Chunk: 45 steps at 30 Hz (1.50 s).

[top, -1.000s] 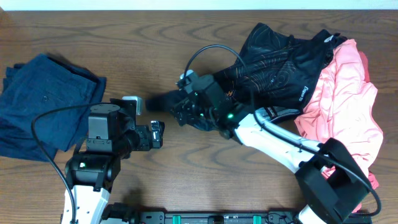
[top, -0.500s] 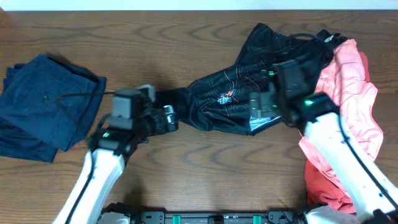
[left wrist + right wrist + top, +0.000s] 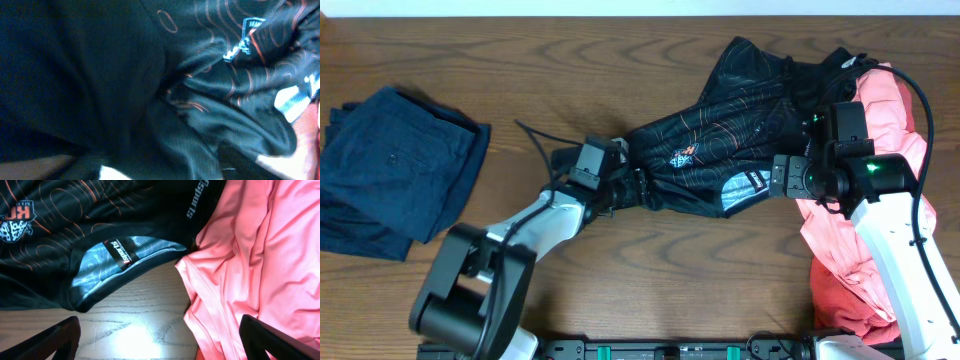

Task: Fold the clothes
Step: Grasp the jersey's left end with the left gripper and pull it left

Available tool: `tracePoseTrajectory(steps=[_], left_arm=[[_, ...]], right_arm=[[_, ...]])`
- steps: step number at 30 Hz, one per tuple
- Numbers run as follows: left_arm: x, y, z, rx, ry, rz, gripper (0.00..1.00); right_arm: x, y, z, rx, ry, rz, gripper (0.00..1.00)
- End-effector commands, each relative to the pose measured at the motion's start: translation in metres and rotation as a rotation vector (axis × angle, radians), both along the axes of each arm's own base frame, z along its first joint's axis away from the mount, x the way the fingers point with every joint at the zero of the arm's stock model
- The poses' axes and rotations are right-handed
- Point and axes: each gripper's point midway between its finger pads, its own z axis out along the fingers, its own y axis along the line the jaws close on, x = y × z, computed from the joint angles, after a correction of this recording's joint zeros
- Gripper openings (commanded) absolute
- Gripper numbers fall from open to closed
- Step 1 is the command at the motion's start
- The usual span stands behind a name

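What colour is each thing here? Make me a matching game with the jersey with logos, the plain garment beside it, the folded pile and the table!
Things:
1. jersey with logos
2. plain garment
3. folded pile
4. table

Colours:
A. brown
B. coral pink
C. dark blue
D. black

Pairs: 1-D, 2-B, 3-C, 4-A
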Motion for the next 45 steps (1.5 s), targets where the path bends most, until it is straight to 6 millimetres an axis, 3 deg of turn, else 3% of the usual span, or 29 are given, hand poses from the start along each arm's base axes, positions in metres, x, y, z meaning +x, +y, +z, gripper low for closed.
tracePoseTrajectory(steps=[1, 2, 6, 11, 15, 17, 19, 21, 27, 31, 39, 45], left_arm=[[0.0, 0.01, -0.019, 0.058, 0.021, 0.021, 0.19], [0.006, 0.018, -0.018, 0.084, 0.001, 0.036, 0.06], [0.046, 0.06, 0.008, 0.124, -0.089, 0.13, 0.06], [0.112, 0.156, 0.085, 0.11, -0.191, 0.389, 0.06], [0.141, 0.222, 0.138, 0.107, -0.259, 0.537, 0.07], [0.144, 0.238, 0.15, 0.104, -0.27, 0.567, 0.37], [0.139, 0.242, 0.146, 0.102, -0.244, 0.575, 0.56], [0.127, 0.229, 0.136, 0.066, -0.17, 0.536, 0.66], [0.079, 0.144, 0.095, -0.004, 0.065, 0.326, 0.75], [0.064, 0.093, 0.067, 0.024, 0.125, 0.197, 0.76], [0.062, 0.02, 0.003, 0.074, 0.155, 0.072, 0.76], [0.074, -0.017, -0.018, 0.044, 0.081, 0.019, 0.75]], right_arm=[[-0.001, -0.004, 0.005, -0.001, -0.012, -0.019, 0.99], [-0.001, -0.004, 0.005, -0.002, -0.009, -0.02, 0.99], [-0.006, -0.007, 0.003, -0.006, 0.013, -0.028, 0.99], [-0.007, -0.02, 0.003, -0.015, 0.016, -0.069, 0.99], [-0.006, -0.027, 0.003, -0.014, 0.012, -0.093, 0.99], [-0.006, -0.027, 0.003, -0.014, 0.012, -0.093, 0.99], [-0.006, -0.027, 0.003, -0.014, 0.013, -0.093, 0.99], [-0.007, -0.027, 0.003, -0.015, 0.016, -0.092, 0.99], [-0.007, -0.027, 0.003, -0.014, 0.017, -0.093, 0.99], [-0.009, -0.027, 0.002, -0.015, 0.024, -0.092, 0.99], [-0.015, -0.027, 0.0, -0.018, 0.051, -0.092, 0.99], [-0.016, -0.027, 0.0, -0.018, 0.054, -0.092, 0.99]])
